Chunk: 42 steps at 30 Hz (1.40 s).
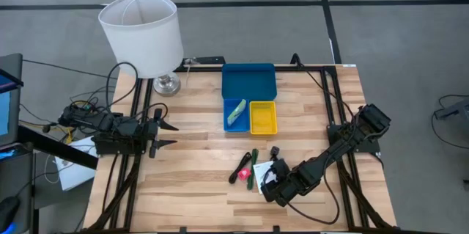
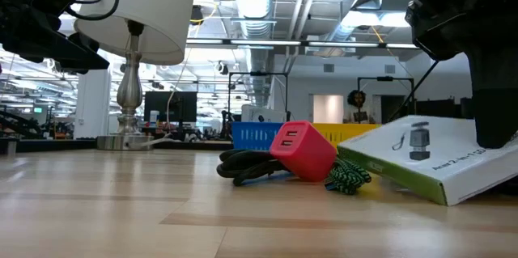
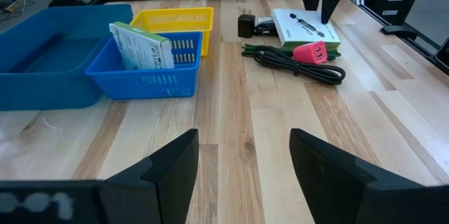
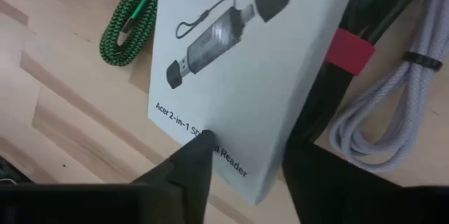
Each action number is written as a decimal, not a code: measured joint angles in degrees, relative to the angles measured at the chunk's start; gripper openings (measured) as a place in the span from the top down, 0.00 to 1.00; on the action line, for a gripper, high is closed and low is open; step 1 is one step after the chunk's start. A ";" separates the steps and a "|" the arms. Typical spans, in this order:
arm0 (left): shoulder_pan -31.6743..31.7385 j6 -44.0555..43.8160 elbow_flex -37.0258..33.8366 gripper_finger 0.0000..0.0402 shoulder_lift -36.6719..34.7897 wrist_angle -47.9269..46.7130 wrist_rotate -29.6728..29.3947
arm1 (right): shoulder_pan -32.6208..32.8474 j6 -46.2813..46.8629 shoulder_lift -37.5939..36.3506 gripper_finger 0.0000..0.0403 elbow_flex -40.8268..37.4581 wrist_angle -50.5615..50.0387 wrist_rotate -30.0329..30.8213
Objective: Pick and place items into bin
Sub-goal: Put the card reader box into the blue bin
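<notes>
The bin is a wide blue tray (image 1: 249, 81) joined to a small blue tray (image 1: 234, 113) and a yellow tray (image 1: 263, 117). A white and green card box leans inside the small blue tray. On the table's near right lie a red piece (image 2: 303, 151), black and green cords (image 3: 302, 66) and a white printed card box (image 2: 421, 157). My right gripper (image 1: 272, 183) is down at that box and closing on it. My left gripper (image 1: 165, 135) waits open near the table's left edge, holding nothing. My right gripper is closing on the white card box at one end (image 4: 231, 175), one finger (image 4: 186, 171) on its printed face and the other (image 4: 330, 182) beside its edge. The fingers come from above. The box is tilted, with its far end (image 2: 356, 154) on the table and the other end raised.
A white lampshade (image 1: 143, 32) on a metal base (image 1: 167, 83) stands at the far left. A grey cord, a black cord with a red band and a black adapter (image 3: 246, 25) lie by the box. Bare wood (image 1: 198, 168) spreads between the arms.
</notes>
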 joint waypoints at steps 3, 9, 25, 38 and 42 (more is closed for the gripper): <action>0.00 0.00 0.01 0.47 0.00 0.00 0.00 | 0.00 0.00 -0.08 0.72 0.04 0.33 0.05; 0.00 -0.02 0.01 0.47 -0.01 0.00 0.00 | 0.00 0.00 -0.17 0.82 0.15 0.88 0.16; 0.00 0.00 -0.01 0.47 0.00 0.00 0.00 | 0.48 -1.63 -4.13 0.97 -0.09 -1.67 1.18; -0.01 0.00 0.01 0.47 -0.02 0.00 0.00 | -2.04 -7.15 -8.72 0.97 -0.09 -1.35 1.20; 0.00 0.00 0.01 0.47 0.00 0.00 0.00 | -4.46 -10.14 -11.11 0.97 -0.07 -1.33 1.31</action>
